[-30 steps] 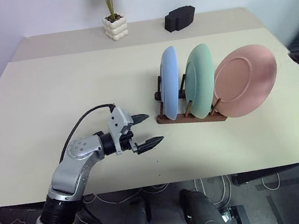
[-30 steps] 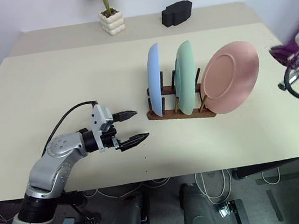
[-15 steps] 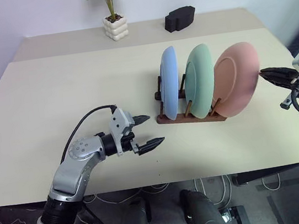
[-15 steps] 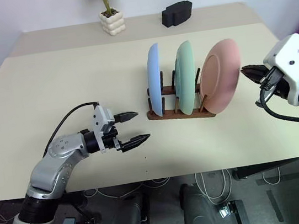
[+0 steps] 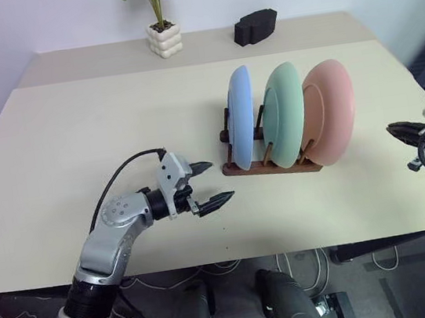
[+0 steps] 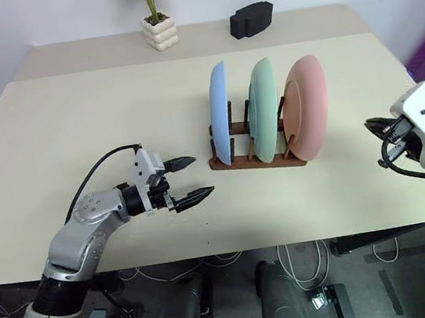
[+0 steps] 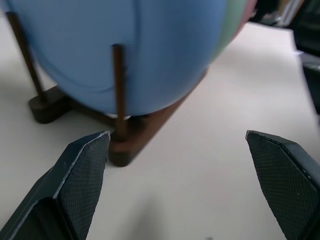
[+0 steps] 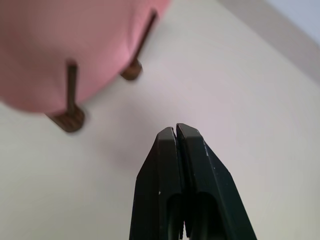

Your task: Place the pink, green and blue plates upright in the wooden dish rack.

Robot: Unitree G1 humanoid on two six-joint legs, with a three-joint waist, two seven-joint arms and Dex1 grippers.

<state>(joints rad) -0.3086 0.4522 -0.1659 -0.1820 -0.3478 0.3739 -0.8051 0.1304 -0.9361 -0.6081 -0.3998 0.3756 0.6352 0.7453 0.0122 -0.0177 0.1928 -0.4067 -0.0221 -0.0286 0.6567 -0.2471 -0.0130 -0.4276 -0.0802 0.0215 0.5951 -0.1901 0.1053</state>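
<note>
Wooden dish rack [image 5: 270, 165] was mostly hidden behind the plates; right arm was cropped at the frame edge.

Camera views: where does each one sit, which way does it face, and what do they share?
Head eyes: look forward and down over the table; left gripper and right gripper show.
Left wrist view: looks along its open fingers at the blue plate.
Right wrist view: looks along its shut fingers at the pink plate.
Shared: both wrist views catch the wooden dish rack, from opposite ends.
</note>
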